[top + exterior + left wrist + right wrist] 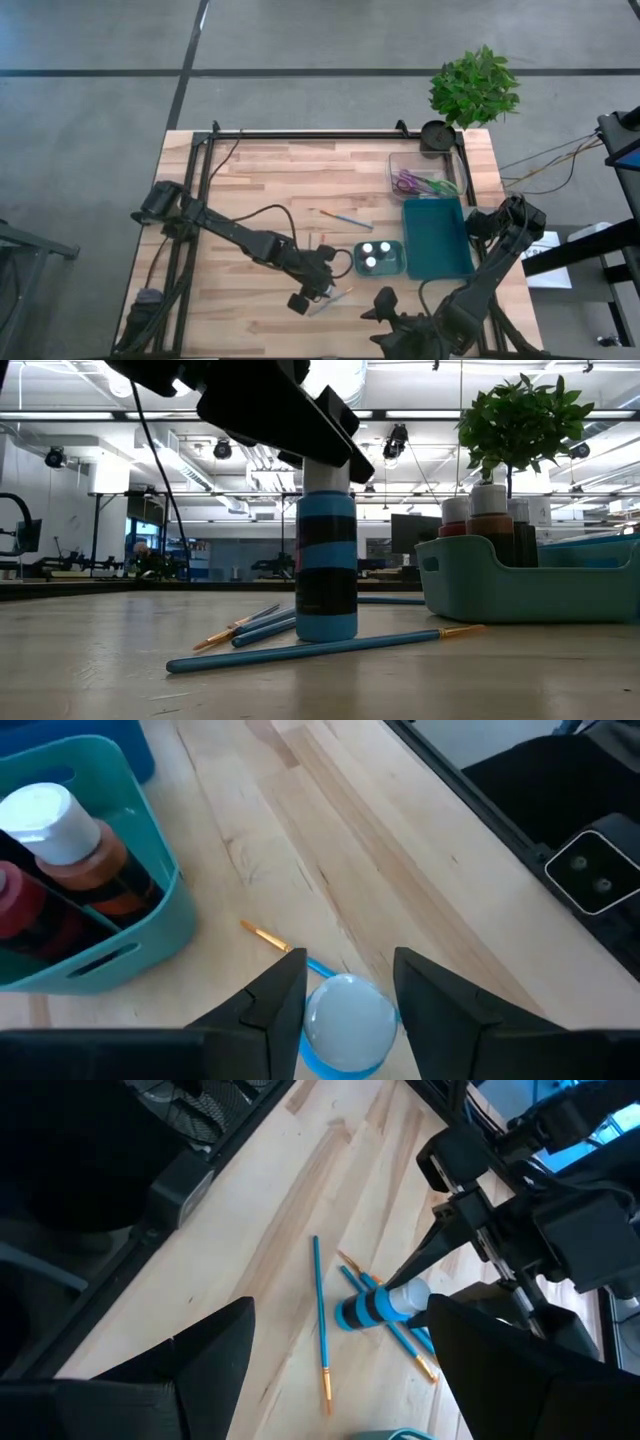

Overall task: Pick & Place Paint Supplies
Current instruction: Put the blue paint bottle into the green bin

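Note:
A blue paint bottle with black bands [326, 575] and a white cap stands upright on the table among several thin blue-handled paintbrushes [320, 648]. My left gripper [322, 288] hangs over it, fingers shut on the cap; from above the arm hides the bottle. In the right wrist view the bottle [365, 1310] and brushes [320, 1315] lie ahead of my right gripper [340, 1330], which is open and waits near the table's near edge [383, 305]. One more brush [345, 218] lies alone farther back. A small teal bin [380, 273] holds three capped paint bottles. My left gripper [350, 970] pinches the bottle's white cap [350, 1020] between its two fingers [280, 995], coming from above and pointing down. The bottle is upright, its base [326, 632] on the table among the brushes.
A teal tray [435, 240] lies right of the small bin. Behind it are a clear box with scissors [425, 182], a dark round pot [437, 135] and a green plant [475, 85]. Bare wood spreads across the table's left and far parts [260, 175].

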{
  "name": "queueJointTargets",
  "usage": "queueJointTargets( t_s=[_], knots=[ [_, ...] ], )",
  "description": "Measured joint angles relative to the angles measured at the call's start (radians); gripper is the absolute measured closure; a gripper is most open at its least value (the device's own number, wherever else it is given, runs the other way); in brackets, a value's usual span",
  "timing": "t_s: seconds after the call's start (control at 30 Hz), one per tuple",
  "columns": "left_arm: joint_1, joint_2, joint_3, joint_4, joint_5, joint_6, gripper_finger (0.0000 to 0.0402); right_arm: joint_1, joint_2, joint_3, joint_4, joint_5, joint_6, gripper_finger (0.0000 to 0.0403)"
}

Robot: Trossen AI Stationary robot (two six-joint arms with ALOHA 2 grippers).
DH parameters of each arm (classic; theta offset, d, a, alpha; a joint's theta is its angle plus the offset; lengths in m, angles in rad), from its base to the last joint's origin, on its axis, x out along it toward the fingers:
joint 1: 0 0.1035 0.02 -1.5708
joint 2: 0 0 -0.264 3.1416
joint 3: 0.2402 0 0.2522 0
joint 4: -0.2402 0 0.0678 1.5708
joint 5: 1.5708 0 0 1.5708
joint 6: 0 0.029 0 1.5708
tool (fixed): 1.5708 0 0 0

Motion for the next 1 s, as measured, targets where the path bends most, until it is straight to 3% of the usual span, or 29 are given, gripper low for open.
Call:
queueJointTargets(
  t_s=[0.27, 0.5, 0.67, 0.87, 1.0],
  knots=[
    [0.003, -0.008, 0.008, 0.004, -0.006, 0.065, 0.0241, 0.0, 0.0, 0.0, -0.014, 0.008, 0.017, 0.0111],
    [0.004, -0.088, 0.027, -0.017, -0.007, 0.114, 0.024, 0.0, 0.0, 0.0, -0.017, 0.018, 0.033, 0.0111],
    [0.002, -0.238, 0.062, -0.216, -0.007, 0.128, 0.024, 0.0, 0.0, 0.0, -0.026, 0.018, 0.092, 0.0111],
    [-0.017, -0.465, 0.133, -0.545, -0.003, 0.024, 0.024, -0.028, 0.0, 0.0, 0.0, 0.013, 0.087, 0.0111],
    [-0.049, -0.611, 0.133, -0.593, -0.03, 0.032, 0.024, -0.108, 0.0, 0.009, -0.001, -0.086, 0.044, 0.0111]
  ],
)
